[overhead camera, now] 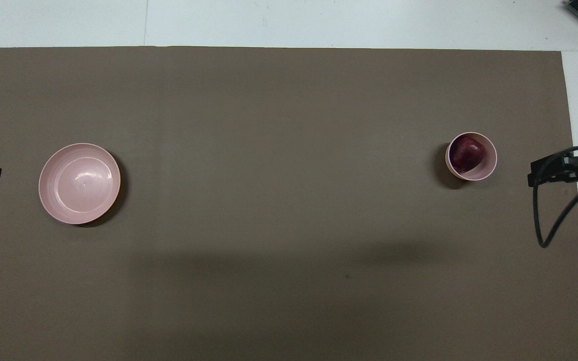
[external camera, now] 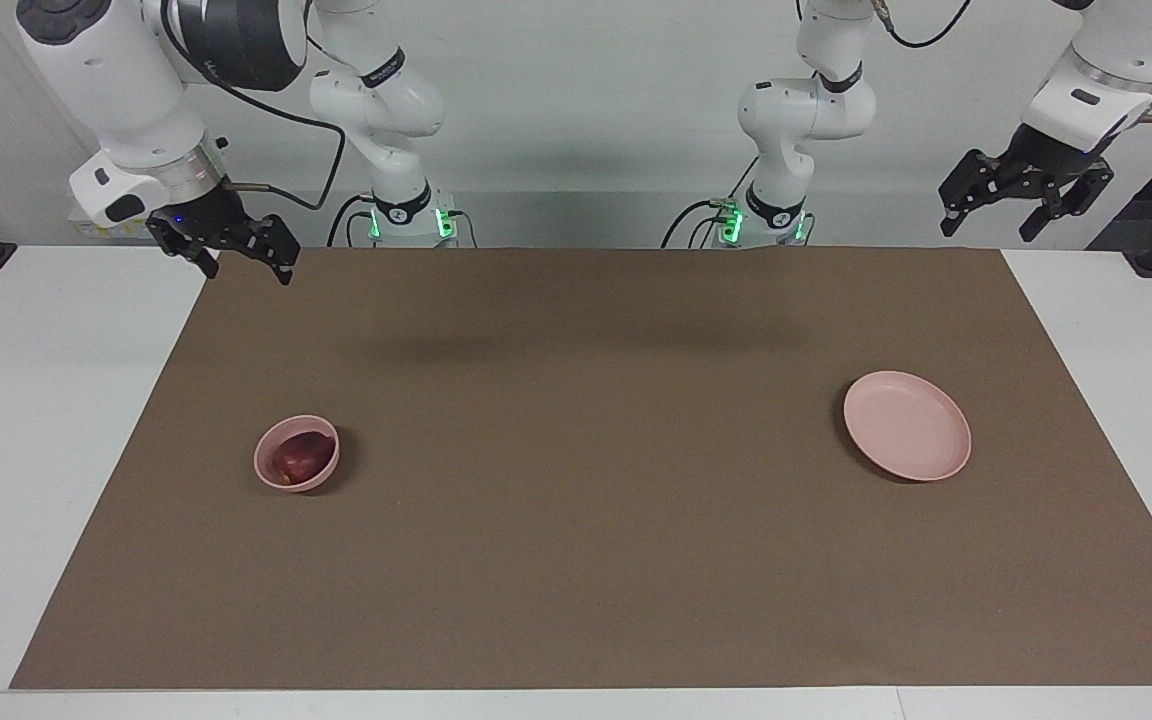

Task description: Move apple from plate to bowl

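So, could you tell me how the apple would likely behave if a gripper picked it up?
The apple is round and glossy, so it might slip between fingers and would probably roll if dropped. Sitting in the deep bowl, it likely stays put, though the walls may crowd a grasp.

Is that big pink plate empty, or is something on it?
Empty. The plate shows only its bare pink surface in both views; the apple sits in the bowl at the right arm's end.

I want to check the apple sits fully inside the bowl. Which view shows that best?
The overhead view: it looks straight down on the apple inside the bowl. The facing view shows it too, with the rim hiding its lower part.
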{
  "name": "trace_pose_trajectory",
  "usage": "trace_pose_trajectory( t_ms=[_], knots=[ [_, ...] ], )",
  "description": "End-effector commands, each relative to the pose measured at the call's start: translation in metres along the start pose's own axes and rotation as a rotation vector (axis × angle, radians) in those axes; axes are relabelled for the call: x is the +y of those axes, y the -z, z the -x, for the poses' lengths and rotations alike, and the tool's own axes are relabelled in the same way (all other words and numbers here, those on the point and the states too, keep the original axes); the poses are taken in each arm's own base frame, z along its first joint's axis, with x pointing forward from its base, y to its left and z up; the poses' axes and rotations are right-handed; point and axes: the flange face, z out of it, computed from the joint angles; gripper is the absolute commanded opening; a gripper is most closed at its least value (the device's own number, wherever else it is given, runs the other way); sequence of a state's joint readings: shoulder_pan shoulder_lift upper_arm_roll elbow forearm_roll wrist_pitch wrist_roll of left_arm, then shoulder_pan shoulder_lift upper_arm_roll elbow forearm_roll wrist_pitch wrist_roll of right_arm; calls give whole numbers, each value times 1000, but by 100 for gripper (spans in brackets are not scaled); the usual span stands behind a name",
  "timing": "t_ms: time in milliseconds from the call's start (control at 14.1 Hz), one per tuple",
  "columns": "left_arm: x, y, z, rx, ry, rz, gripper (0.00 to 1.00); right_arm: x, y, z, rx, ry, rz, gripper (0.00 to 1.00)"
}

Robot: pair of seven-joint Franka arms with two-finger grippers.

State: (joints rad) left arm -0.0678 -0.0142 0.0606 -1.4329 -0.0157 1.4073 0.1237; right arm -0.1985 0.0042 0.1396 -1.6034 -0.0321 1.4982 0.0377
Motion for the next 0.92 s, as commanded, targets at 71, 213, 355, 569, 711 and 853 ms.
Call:
trace_pose_trajectory(
  t_ms=[71,213,355,569,711,853],
  knots=[
    [-2,2,5,-4,9,-14,100,-8,10,5,13,-2,-7,100],
    [-1,1,4,-4,8,-14,100,-7,11,4,20,-2,-9,100],
    [0,2,5,-3,8,-15,100,-8,12,2,40,-6,-14,100],
    [-2,1,4,-3,11,-15,100,-7,11,3,35,-6,-12,100],
    [-1,1,4,-3,9,-15,100,-8,13,5,38,-5,-11,100],
    [-2,1,5,-4,9,-14,100,-9,12,6,37,0,-9,100]
  ],
)
